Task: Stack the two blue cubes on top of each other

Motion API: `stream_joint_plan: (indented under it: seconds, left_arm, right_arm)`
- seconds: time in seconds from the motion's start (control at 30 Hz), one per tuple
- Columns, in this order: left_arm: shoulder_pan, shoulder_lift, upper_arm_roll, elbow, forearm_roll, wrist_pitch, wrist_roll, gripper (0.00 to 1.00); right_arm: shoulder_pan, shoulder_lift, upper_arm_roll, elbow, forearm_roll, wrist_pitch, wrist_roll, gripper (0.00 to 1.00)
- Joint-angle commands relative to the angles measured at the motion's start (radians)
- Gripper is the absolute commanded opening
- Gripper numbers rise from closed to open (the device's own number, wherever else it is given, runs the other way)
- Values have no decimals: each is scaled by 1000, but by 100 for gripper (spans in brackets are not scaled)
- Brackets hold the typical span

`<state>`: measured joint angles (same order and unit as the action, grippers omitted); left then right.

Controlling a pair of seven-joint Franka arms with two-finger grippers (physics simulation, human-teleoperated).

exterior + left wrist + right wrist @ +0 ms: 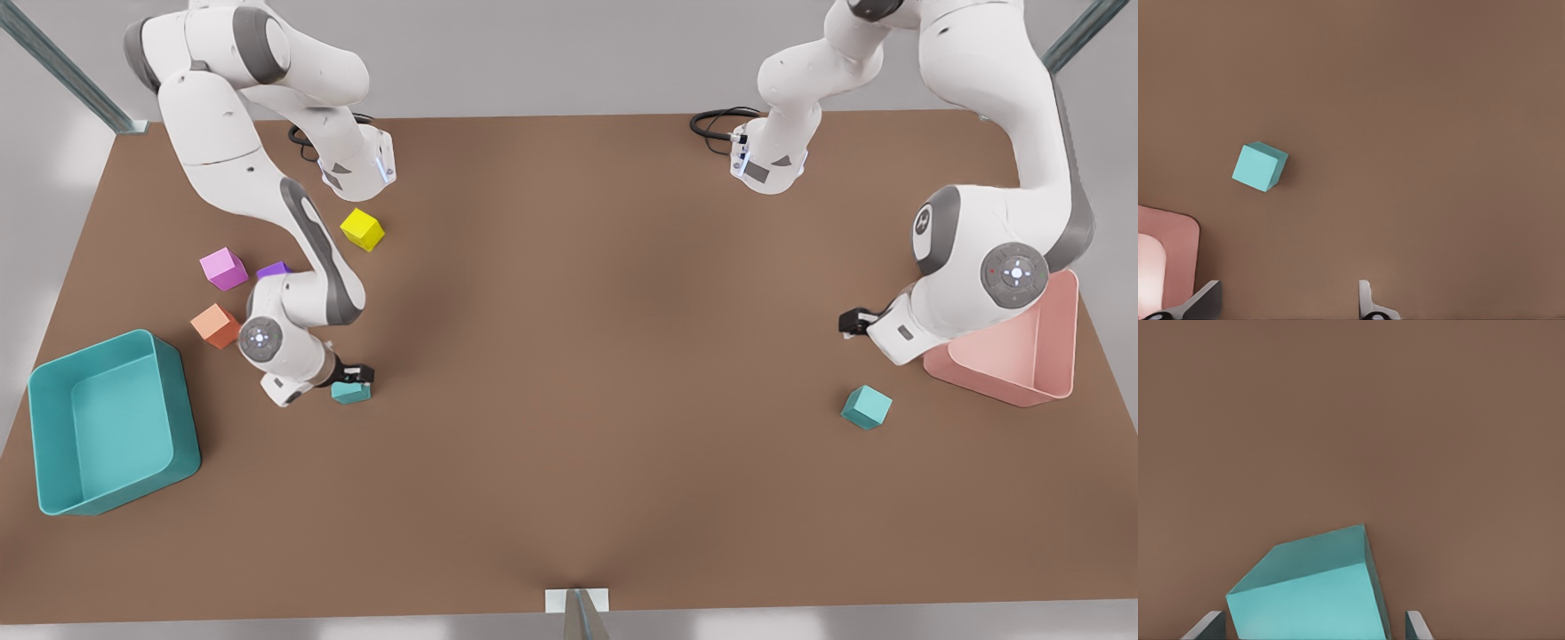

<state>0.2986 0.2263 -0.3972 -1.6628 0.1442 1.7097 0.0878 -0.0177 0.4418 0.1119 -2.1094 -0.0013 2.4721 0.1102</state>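
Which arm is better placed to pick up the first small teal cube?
The right. Its gripper is down at the small teal cube beside the teal bin, jaws open either side. The left gripper hangs open above the table, apart from the other teal cube.

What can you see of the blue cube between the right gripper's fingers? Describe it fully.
The blue cube is a small, plain turquoise block with flat matte faces. It sits on the brown table, near the teal bin. The right gripper is lowered over it, with its fingers open on either side, not clearly touching.
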Motion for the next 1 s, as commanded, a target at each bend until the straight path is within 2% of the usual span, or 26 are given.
stream_joint_plan:
  seconds: [0.0,0.1,0.53,0.57,0.6,0.67,0.77,0.83,0.93,0.97]
  left_arm:
    - [19,15,-3,-29,20,183,437,100]
    - [28,36,-2,-107,28,286,440,100]
    - [102,191,3,-80,72,289,448,100]
    - [116,205,3,-75,72,289,448,100]
    - [131,209,3,-75,72,291,449,100]
    - [126,211,3,-75,74,291,449,100]
    - [123,222,3,-78,109,318,448,100]
    - [122,248,3,-78,150,349,448,100]
    - [160,288,3,-80,152,372,449,100]
    - [165,289,3,-84,152,395,449,100]
  right_arm:
    - [1,6,0,0,3,41,-15,100]
    - [1,6,0,-11,1,41,-23,100]
    - [1,40,0,-54,1,133,-57,100]
    - [1,40,0,-52,1,129,-55,94]
    - [-1,40,0,-47,1,120,-57,76]
    - [-1,40,0,-49,1,117,-58,59]
    - [-2,34,0,-52,1,116,-84,53]
    - [-2,23,0,-52,1,105,-99,43]
    - [2,-31,5,-46,1,7,-101,33]
    - [2,-54,11,-44,1,-27,-101,33]
